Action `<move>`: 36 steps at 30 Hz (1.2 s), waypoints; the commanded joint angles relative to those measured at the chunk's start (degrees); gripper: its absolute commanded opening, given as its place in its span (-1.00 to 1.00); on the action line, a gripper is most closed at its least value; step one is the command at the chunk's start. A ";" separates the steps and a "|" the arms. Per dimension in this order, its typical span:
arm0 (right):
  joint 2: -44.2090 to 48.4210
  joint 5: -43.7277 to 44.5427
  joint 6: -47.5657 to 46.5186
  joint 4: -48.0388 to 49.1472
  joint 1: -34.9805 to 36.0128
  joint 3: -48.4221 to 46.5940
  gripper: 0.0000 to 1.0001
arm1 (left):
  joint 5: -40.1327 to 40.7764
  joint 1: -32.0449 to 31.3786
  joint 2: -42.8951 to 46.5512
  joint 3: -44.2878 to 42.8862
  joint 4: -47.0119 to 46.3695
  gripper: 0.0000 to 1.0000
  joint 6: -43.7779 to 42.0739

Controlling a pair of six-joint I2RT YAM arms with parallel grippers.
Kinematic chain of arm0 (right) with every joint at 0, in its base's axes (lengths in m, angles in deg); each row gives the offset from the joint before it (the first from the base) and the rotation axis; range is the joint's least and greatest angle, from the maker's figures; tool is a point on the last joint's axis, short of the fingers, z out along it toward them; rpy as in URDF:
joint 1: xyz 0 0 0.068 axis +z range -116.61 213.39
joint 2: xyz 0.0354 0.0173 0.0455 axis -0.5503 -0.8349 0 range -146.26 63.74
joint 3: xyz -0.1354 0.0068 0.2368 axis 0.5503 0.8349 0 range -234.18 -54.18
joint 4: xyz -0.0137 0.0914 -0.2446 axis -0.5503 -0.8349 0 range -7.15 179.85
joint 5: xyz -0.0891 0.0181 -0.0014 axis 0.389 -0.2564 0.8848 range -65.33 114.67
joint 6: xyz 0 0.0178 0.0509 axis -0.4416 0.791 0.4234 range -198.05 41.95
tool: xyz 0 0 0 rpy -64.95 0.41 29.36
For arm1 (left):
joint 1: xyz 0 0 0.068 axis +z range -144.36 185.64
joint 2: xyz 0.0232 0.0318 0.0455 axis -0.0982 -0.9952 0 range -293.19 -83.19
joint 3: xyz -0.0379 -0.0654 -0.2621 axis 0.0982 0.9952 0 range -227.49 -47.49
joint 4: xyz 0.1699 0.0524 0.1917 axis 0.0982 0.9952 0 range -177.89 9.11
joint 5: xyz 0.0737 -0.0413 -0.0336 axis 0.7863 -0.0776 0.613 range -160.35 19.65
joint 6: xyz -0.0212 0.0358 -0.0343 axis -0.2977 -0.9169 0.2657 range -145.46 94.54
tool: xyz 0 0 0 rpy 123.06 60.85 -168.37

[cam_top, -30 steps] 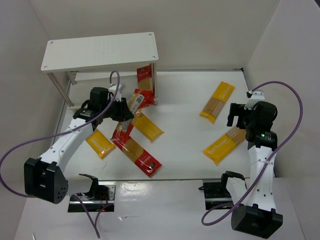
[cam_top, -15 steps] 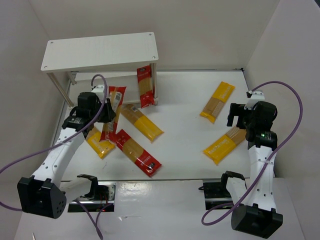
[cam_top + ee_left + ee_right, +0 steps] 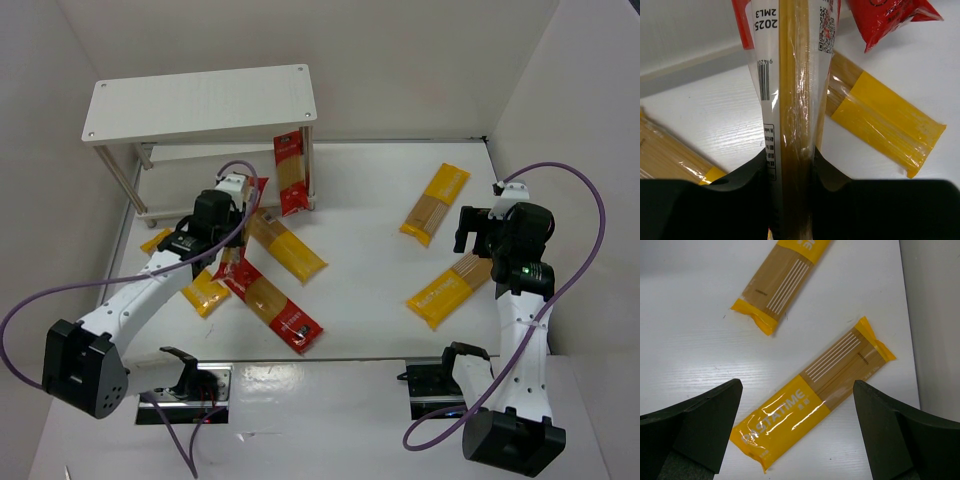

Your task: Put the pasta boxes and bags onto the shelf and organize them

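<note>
My left gripper [image 3: 225, 228] is shut on a red spaghetti packet [image 3: 254, 193] and holds it just in front of the white shelf [image 3: 200, 100]. In the left wrist view the packet [image 3: 790, 100] runs upright between the black fingers [image 3: 747, 172]. A second red packet [image 3: 290, 172] leans against the shelf's right leg. A third red packet [image 3: 278, 310] and a yellow packet [image 3: 288, 247] lie on the table nearby. My right gripper [image 3: 797, 430] is open above a yellow packet [image 3: 810, 405], with another yellow packet [image 3: 782, 282] beyond it.
A yellow packet [image 3: 202, 292] lies at the left beside my left arm. The two right-hand yellow packets also show in the top view [image 3: 436, 203], [image 3: 450, 290]. White walls enclose the table on the left, back and right.
My left arm swung left with the red packet, then back right and toward the shelf's right end. The right arm has not moved.
</note>
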 commanded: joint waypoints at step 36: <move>0.66 -1.84 -0.94 2.79 -3.75 0.02 1.00 | -60.30 31.14 -25.57 -4.04 -38.84 -1.00 22.00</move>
